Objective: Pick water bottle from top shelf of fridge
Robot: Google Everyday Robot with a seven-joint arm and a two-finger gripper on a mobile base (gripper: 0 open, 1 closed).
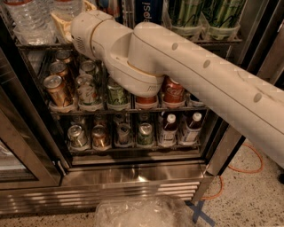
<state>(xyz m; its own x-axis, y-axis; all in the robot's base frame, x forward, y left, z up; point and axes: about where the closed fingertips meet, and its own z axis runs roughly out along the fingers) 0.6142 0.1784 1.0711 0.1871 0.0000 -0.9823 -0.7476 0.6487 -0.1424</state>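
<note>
Clear ribbed water bottles [26, 20] stand at the left of the top shelf [133, 43] of the fridge [133, 177], whose door is open. My white arm [186, 66] reaches in from the right, up to that shelf. My gripper [62, 22] is at the arm's far end, mostly hidden behind the wrist. Only a tan part of it shows against a second water bottle [66, 6], just right of the first. The bottles' caps are cut off by the frame's top edge.
The top shelf's right side holds a blue Pepsi bottle [148, 11] and green bottles [208, 15]. Soda cans [55, 88] fill the middle rack, with cans and white-capped bottles [168, 128] on the lower rack. A closed glass door [17, 146] is at left. An orange cable [248, 164] lies on the floor at right.
</note>
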